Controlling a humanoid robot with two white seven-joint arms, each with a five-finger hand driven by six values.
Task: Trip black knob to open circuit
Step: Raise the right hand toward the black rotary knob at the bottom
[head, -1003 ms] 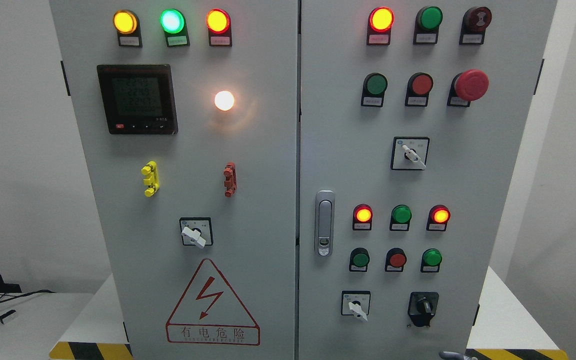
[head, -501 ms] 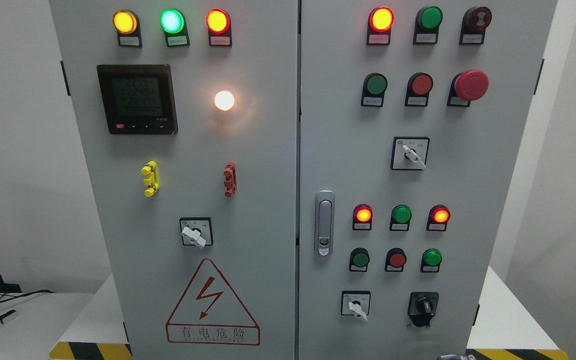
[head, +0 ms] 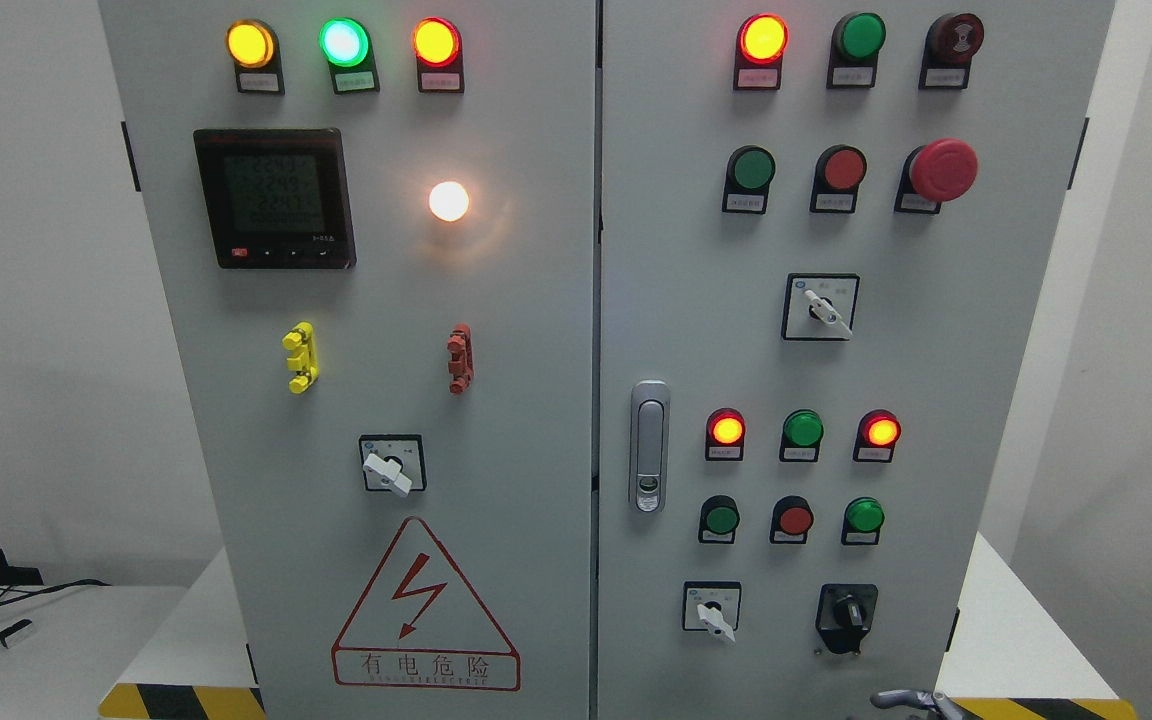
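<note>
The black knob (head: 846,608) sits on a black plate at the lower right of the grey cabinet's right door (head: 696,330). Its pointer stands roughly upright. A grey part of my right hand (head: 908,699) just pokes up over the bottom edge, below and a little right of the knob, not touching it. Most of the hand is out of frame. My left hand is out of view.
A white-handled selector (head: 714,610) sits left of the knob, with green and red buttons (head: 794,519) and lit lamps (head: 726,429) above. A door latch (head: 648,446) is at the right door's left edge. A red mushroom stop button (head: 941,169) is upper right. The left door (head: 496,330) carries a meter (head: 273,198).
The grey tip of my right hand dipped slightly at the bottom edge, then rose a little higher toward the knob. The knob and the lamps are unchanged.
</note>
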